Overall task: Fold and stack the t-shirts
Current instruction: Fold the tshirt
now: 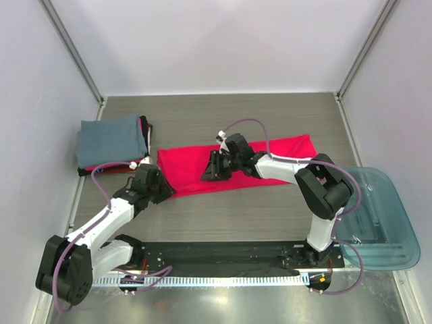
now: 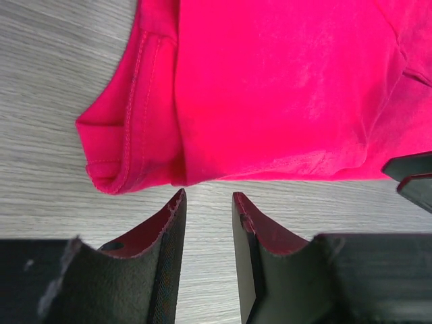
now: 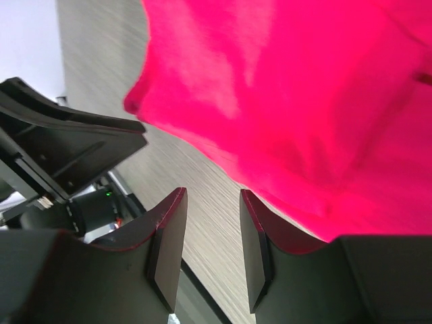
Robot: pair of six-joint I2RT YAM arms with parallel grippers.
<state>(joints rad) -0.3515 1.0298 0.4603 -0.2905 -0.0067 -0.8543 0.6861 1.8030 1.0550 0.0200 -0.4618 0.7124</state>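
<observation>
A pink t-shirt (image 1: 189, 167) lies in a long strip across the desk (image 1: 236, 115) at centre frame. The left tool (image 2: 208, 202) gapes empty at its lower-left corner; the right tool (image 3: 212, 199), also apart, hovers over its middle.

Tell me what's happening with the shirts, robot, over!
Left gripper open, empty, at left end of pink t-shirt. Right gripper open, empty, over its middle. Blue-grey t-shirt tops stack back left. Nothing lying on the pink one.
</observation>
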